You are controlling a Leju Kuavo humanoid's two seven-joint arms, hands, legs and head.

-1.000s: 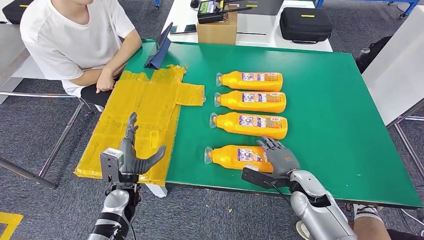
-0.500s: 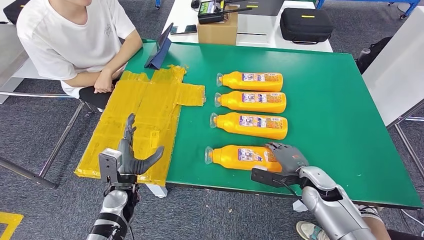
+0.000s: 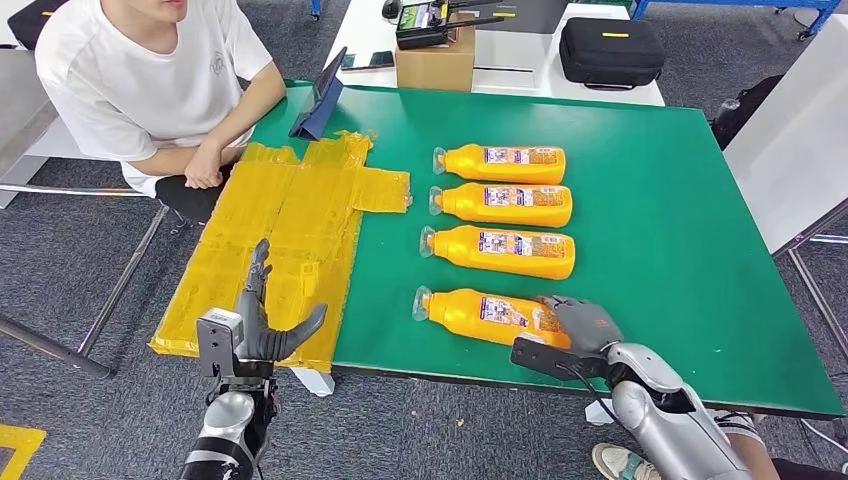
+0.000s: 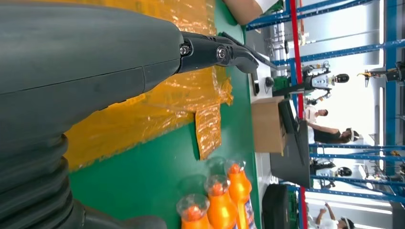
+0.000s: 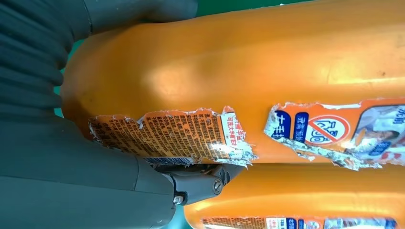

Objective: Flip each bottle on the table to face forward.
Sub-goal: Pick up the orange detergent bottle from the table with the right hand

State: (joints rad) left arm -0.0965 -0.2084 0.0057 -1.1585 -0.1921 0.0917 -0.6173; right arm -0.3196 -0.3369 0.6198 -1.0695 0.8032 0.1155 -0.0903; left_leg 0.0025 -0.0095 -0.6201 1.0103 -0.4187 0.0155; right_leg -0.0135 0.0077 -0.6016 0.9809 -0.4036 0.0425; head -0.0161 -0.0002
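- My right hand point(image 3: 585, 325) is wrapped around the base end of the nearest bottle point(image 3: 485, 315), gripping it; the wrist cam shows my fingers point(image 5: 95, 186) pressed right against its torn label.
- Since a second ago that hand slid further toward the table's near edge and the bottle swung a bit, cap end now angled slightly away from me.
- My guess: the flip on this one is underway, not finished.
- The other three bottles point(image 3: 505, 205) haven't budged, lying in a row on the green table point(image 3: 680, 230), labels up.
- My left hand point(image 3: 262, 330) is open, holding nothing, hovering by the yellow plastic sheet point(image 3: 290, 240).
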